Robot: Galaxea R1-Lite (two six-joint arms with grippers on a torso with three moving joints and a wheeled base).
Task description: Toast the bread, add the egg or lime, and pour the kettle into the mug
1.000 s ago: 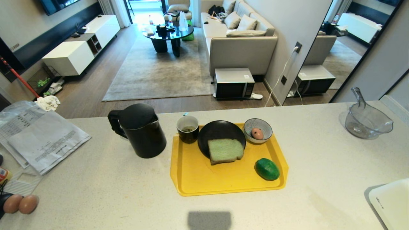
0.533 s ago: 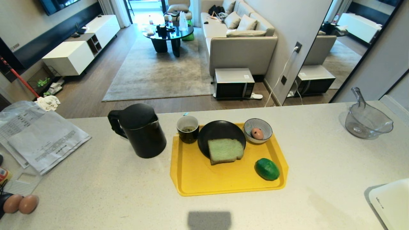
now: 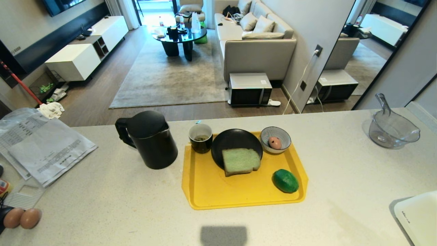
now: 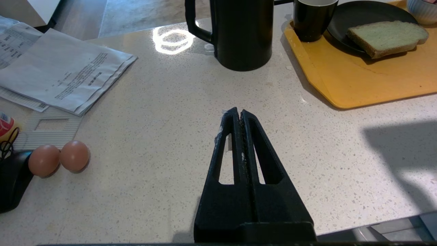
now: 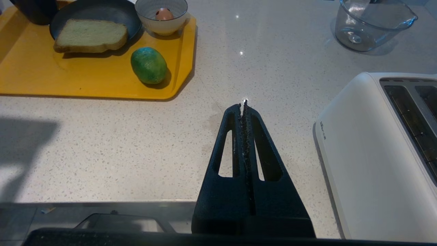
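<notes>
Both grippers idle over the counter at its near edge, left gripper and right gripper each pinched fully closed, holding nothing. Bread lies half on the black plate on the yellow tray; lime at the tray's near right corner, mug at its far left corner. Kettle stands on the counter just left of the tray, egg in the bowl, toaster right of the right gripper.

Head view high above counter, wrist views low, sharing tray
</notes>
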